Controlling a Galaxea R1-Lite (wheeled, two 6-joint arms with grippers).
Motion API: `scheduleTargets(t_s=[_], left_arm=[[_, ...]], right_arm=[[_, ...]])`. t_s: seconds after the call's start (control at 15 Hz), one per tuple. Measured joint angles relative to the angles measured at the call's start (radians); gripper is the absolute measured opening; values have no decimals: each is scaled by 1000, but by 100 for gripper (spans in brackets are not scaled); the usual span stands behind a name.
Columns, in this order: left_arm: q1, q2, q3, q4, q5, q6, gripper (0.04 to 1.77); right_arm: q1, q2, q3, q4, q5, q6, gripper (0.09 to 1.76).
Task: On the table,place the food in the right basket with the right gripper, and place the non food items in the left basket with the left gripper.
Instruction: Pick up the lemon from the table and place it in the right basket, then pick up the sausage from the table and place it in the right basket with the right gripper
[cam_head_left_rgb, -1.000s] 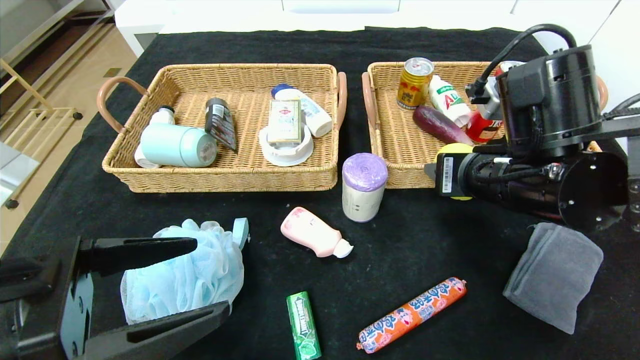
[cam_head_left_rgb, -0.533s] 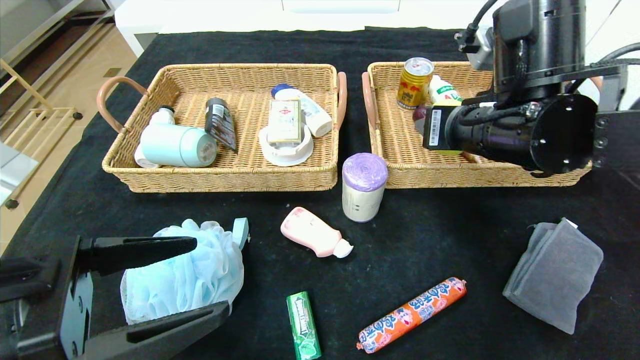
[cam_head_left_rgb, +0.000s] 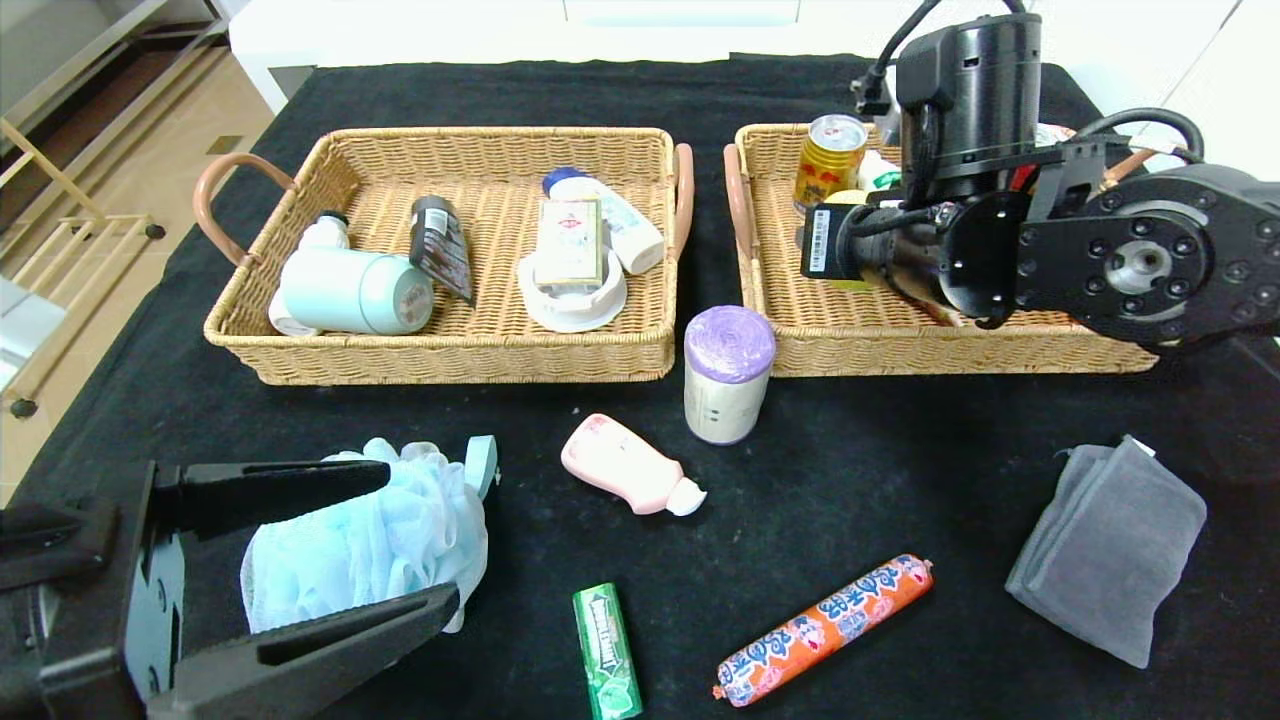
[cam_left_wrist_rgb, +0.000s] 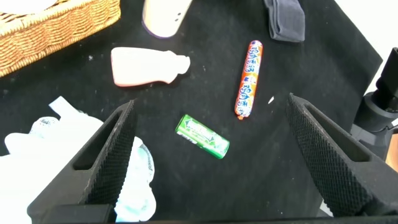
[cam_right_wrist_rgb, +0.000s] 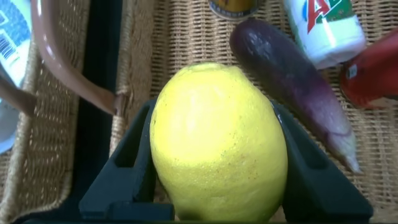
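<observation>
The lemon (cam_right_wrist_rgb: 219, 146) was pinched in the right gripper (cam_right_wrist_rgb: 217, 186) over the right basket (cam_head_left_rgb: 900, 345) — carried there as food. The left gripper (cam_head_left_rgb: 415, 540) was spread around the bath pouf (cam_head_left_rgb: 370, 545), near left — ready for grasping.

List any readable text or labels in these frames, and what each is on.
"A": large red letter, cut off, on the white bottle in the right basket.
Barcode sticker on the right gripper's housing: digits too small.
Green gum pack: white lettering, unreadable.
Orange sausage: blue printed characters, unreadable.
Gold can, dark pouch, flat box: print too small.
</observation>
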Motion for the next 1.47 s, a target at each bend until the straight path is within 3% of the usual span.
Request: scheduleTargets(t_s=[0.13,0.47,1.0,1.2,1.47], left_arm=[[0,1,0,0,2,0,172],[0,8,0,0,6,1,172],[0,14,0,0,7,-1,172],[1,16,0,0,8,-1,172],[3,19,3,0,8,-1,172]], right_arm=[[-7,15,-4,-3,0,-2,111],[-10,20,-6,-4,3,-9,139],[1,-19,20,18,1,-15,159],[31,-97,83,134,1,42,163],[87,-218,113,438,1,295,166]])
